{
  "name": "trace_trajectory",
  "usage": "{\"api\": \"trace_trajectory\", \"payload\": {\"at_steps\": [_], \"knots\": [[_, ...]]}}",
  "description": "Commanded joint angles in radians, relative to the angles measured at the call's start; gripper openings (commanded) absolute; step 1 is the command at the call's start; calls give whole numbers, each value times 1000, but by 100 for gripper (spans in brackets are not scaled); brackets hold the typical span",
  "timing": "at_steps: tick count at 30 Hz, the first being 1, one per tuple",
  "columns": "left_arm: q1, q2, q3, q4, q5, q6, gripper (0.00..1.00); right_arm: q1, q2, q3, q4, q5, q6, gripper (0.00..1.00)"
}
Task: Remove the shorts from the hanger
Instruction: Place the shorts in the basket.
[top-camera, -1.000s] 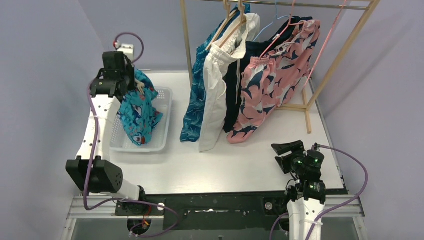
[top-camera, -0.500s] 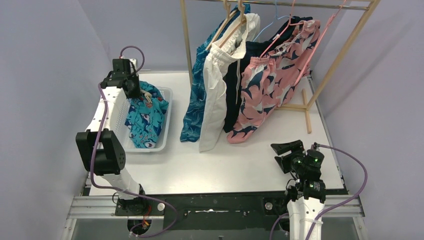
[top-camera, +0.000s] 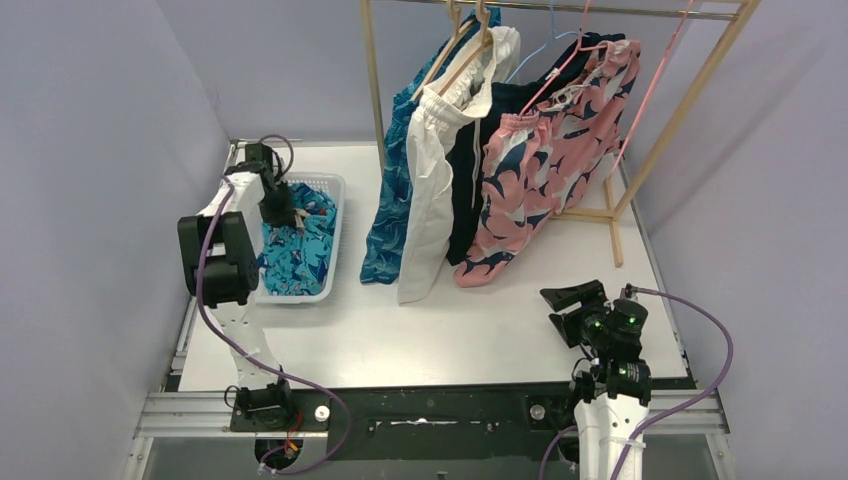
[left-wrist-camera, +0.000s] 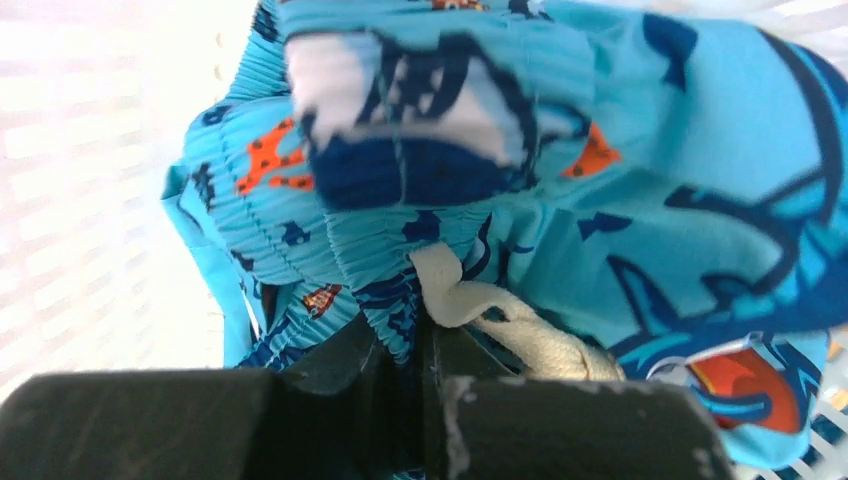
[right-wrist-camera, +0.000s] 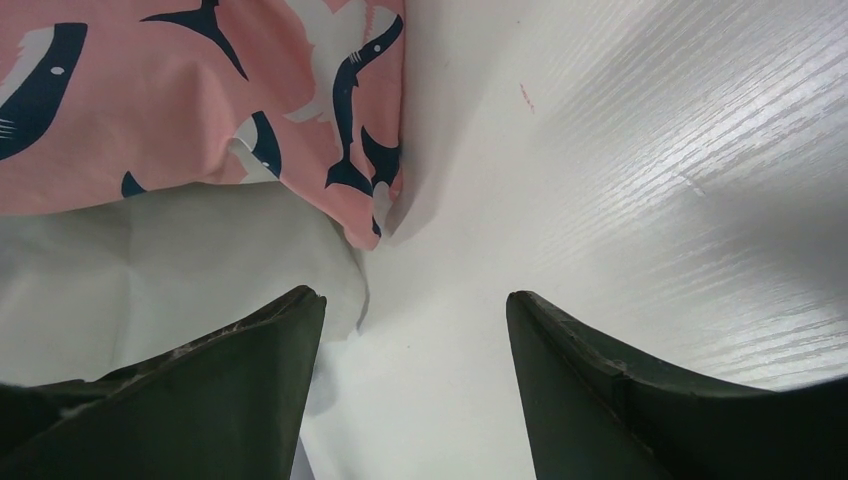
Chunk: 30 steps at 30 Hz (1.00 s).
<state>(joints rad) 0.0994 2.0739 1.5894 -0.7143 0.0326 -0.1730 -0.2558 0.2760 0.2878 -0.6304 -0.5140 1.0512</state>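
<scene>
Pinching teal shorts (top-camera: 300, 250) in the basket (top-camera: 300, 297), left fingers (left-wrist-camera: 360, 362) are clenched; right fingers (right-wrist-camera: 230, 385) spread wide, empty.

No readable text, label or number anywhere.

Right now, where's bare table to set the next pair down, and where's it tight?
Freest: the table strip between the basket, the hanging hems and the near edge. A smaller patch between the pink whale-print shorts and the right gripper. Crowded: the basket, filled by the teal shorts and left gripper, and under the rack.
</scene>
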Motion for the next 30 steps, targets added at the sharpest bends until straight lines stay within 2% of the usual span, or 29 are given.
{"api": "trace_trajectory", "payload": {"at_steps": [1,6,8,13,17,19,23,26,30], "knots": [[19,-78,73,22,16,-37,1,-7,5,19,22,-13,-36,68],[36,-222,71,43,-30,-40,53,-6,14,23,27,-4,-33,68],[40,-271,55,36,-38,-36,61,-5,19,25,30,-4,-30,68],[42,-393,-31,71,38,-43,62,-5,25,27,30,-8,-32,69],[33,-416,-131,197,321,-71,62,-7,25,25,27,-12,-26,68],[24,-376,-164,237,405,-103,60,-7,26,26,29,-18,-19,68],[10,-251,-234,297,432,-158,57,-5,24,46,6,-22,-25,69],[10,-173,-281,307,361,-181,56,-6,15,65,-27,-13,-42,69],[17,-146,-287,286,345,-176,56,-6,-10,84,-64,1,-49,69]]}}
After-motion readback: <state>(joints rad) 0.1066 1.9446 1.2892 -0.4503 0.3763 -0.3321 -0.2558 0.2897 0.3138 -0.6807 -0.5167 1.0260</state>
